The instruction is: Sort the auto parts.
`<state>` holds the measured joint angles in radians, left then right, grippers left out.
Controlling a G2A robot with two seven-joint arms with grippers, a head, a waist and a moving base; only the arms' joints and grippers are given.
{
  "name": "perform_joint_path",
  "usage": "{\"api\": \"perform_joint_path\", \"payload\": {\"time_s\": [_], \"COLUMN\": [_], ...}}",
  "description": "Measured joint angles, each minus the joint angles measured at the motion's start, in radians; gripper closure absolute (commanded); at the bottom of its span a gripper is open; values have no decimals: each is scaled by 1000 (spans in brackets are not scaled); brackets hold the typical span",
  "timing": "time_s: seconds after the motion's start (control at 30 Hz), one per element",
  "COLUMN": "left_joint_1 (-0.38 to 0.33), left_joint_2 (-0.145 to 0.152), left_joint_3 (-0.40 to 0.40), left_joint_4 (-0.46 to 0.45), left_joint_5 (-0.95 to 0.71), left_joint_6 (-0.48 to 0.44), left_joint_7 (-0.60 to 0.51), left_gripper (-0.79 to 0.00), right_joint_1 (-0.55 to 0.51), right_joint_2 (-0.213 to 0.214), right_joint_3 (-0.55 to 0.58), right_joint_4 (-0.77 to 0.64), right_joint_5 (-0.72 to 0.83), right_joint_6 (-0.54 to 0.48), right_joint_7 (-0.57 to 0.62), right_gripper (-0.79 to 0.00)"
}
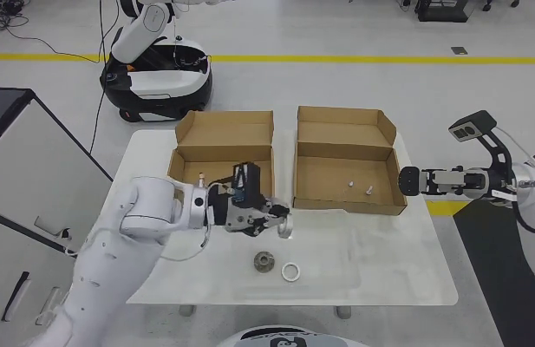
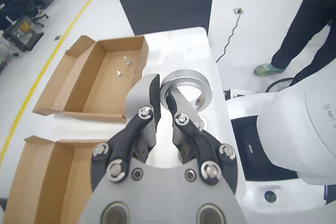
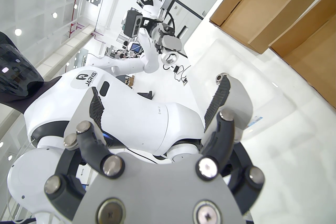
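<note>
Left gripper (image 2: 162, 97) is clamped on a metal ring (image 2: 203, 88): one finger goes thru the bore, the other sits outside, pinching the ring wall. The ring is off the bench (image 1: 380, 260), held over its middle, just in front of the gap btwn the two cardboard boxes. It has no long axis as such, and its flat face tilts up toward the wrist cam.

Left box (image 1: 224, 128) lies just beyond the gripper, on its own arm's side. Right box (image 1: 323, 182) is beyond and across, w/ two small bolts (image 1: 349, 184) inside. Contents of the left box are too small to tell.

Probably the ring goes to the left box, since the bolts sit in the other. That'd be a short carry fwd, then release.

A dark gear-like part (image 1: 264, 260) and a white ring (image 1: 291, 271) wait on the bench near the left arm. Right gripper (image 3: 157, 101) is spread open and empty, off by the right box's outer end.
</note>
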<state>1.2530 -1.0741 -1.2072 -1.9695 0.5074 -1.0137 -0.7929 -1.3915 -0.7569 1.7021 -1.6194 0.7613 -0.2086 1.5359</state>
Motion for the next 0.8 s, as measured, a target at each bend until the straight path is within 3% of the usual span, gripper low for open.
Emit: {"api": "perform_joint_path", "payload": {"time_s": [0.47,0.8], "left_joint_1": [-101,-118], "left_joint_2": [72,107], "left_joint_3": [32,36], "left_joint_4": [0,-29], "left_joint_5": [-275,-305], "left_joint_6": [1,1], "left_joint_7": [177,434], "left_gripper": [0,0], "right_joint_1": [0,0], "right_joint_2": [0,0], "right_joint_3": [0,0], "right_joint_4": [0,0], "right_joint_5": [0,0], "right_joint_6": [0,0], "right_joint_7": [0,0], "right_gripper": [-785,-785]}}
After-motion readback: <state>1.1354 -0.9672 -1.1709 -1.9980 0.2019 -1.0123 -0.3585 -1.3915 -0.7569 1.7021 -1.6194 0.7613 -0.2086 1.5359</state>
